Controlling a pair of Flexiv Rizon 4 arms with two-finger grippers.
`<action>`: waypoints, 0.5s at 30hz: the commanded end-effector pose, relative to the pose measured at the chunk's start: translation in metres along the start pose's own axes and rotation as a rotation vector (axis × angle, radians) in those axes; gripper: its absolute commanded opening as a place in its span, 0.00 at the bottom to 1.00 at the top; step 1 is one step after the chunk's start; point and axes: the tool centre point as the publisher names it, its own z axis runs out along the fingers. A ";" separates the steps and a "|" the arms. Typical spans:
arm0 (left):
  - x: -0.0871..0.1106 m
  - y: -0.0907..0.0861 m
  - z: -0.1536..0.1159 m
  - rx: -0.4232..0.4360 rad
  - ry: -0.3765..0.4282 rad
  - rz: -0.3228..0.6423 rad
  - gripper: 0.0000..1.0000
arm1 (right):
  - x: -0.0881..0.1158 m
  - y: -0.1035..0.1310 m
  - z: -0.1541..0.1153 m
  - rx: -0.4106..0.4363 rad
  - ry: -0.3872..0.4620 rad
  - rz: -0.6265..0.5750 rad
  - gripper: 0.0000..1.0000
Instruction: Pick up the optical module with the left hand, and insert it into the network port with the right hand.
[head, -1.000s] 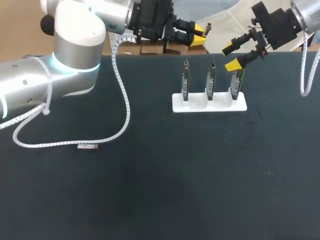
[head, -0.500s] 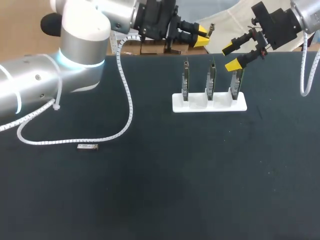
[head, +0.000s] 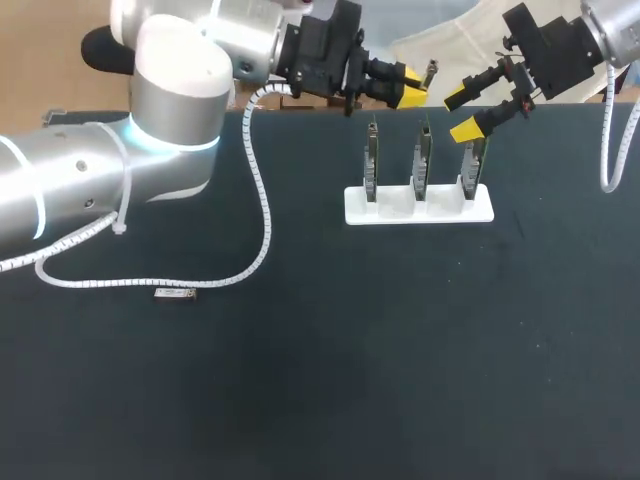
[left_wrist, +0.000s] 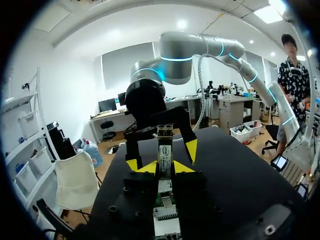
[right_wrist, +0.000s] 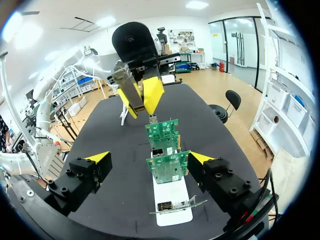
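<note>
Optical module (left_wrist: 164, 150), a slim silver metal bar with a white label, is sitting clamped between the yellow tips of the left gripper (head: 410, 86), up over the far edge of the black bench (head: 400, 380). Its front end is sticking out past the tips and its rear end is between them. Nearer, toward the bench's left edge, a small grey metal piece (head: 175, 293) is lying flat beside a white coiled cable (head: 265, 200); it is too small to identify. Toward the far edge, a white rectangular base (head: 420, 207) is holding three upright green circuit boards (right_wrist: 167, 170) in a row. The left arm (head: 90, 180) is coming in from the left with its elbow bent, its wrist pointing along the far edge toward the right gripper (head: 461, 112). That gripper is hanging with its fingers spread wide by the rightmost board's top; whether its lower tip is touching the board I cannot tell.
</note>
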 end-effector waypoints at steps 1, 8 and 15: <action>0.002 -0.011 0.002 -0.041 -0.029 -0.014 0.00 | 0.000 0.001 0.000 0.004 0.000 -0.001 1.00; 0.005 -0.016 0.010 -0.050 -0.065 -0.058 0.00 | 0.000 0.001 0.000 0.004 0.000 -0.001 1.00; 0.005 -0.016 0.011 -0.059 -0.064 -0.050 0.00 | 0.000 0.001 0.000 0.004 0.000 -0.001 1.00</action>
